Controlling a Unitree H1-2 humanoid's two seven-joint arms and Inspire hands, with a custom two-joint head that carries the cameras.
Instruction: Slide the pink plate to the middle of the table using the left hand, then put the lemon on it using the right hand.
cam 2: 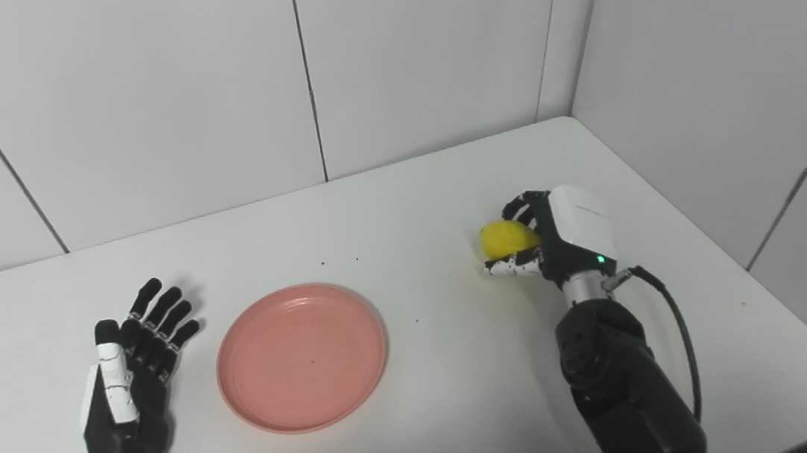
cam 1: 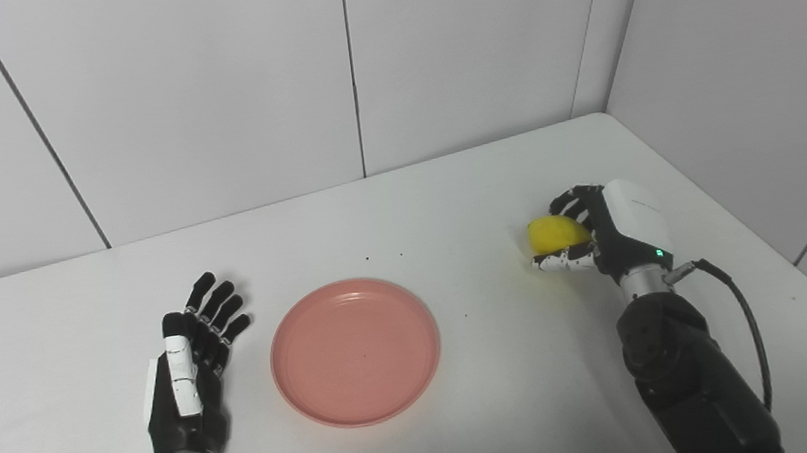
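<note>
White table (cam 1: 446, 199), pink plate (cam 1: 355, 351) mid, left hand (cam 1: 193, 361) spread beside it, right hand (cam 1: 603, 232) gripping lemon (cam 1: 556, 233), prob. lifted.

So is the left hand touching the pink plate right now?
Apart. The left eye view shows bare white table between the open left hand and the pink plate's rim.

the lemon (cam 1: 558, 233) is partly covered by the fingers of the right robot hand (cam 1: 603, 232), so its far side is hidden. both forearms are cut by the bottom edge. the desk (cam 1: 446, 199) is cut at left.
</note>
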